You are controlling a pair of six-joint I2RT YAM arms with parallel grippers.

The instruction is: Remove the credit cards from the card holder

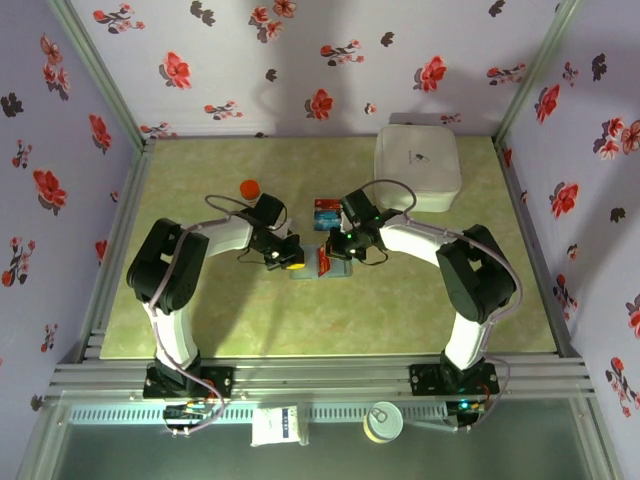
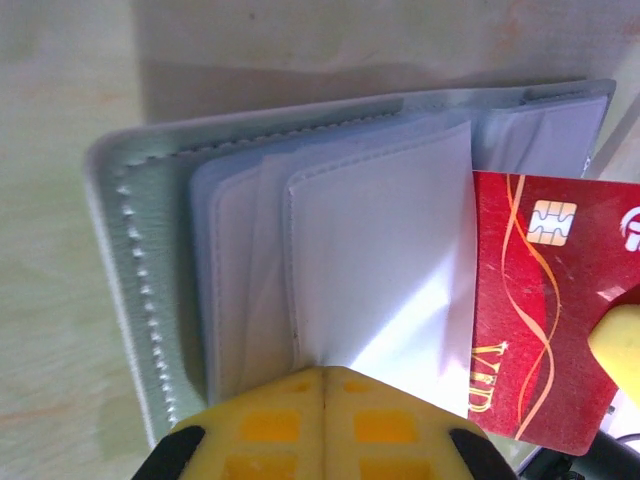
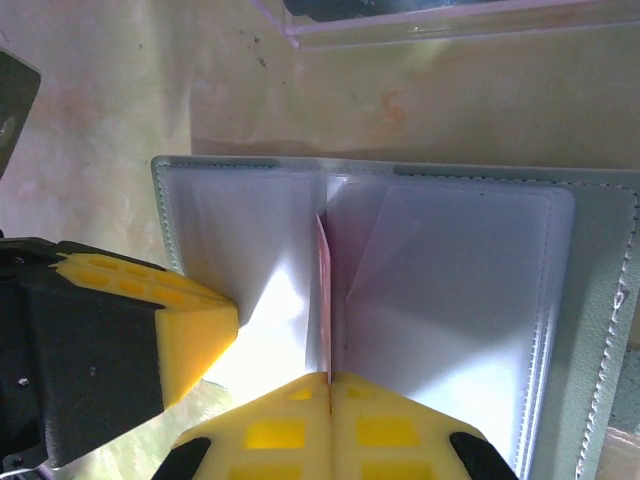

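The grey-blue card holder (image 2: 120, 260) lies open on the green table, its clear sleeves facing up. My left gripper (image 2: 323, 372) is shut, its yellow tips pressing on a sleeve of the left panel. A red credit card (image 2: 540, 320) with a gold chip sticks out of the sleeves to the right. My right gripper (image 3: 330, 378) is shut on that red card (image 3: 323, 290), which it sees edge-on over the holder's (image 3: 600, 330) centre fold. In the top view both grippers meet over the holder (image 1: 320, 270). A blue credit card (image 1: 326, 212) lies in a clear plastic box just behind it.
A large white square box (image 1: 417, 165) stands at the back right. A small orange round object (image 1: 250, 188) sits behind the left arm. The clear plastic box (image 3: 450, 25) lies just beyond the holder. Flowered walls close in three sides.
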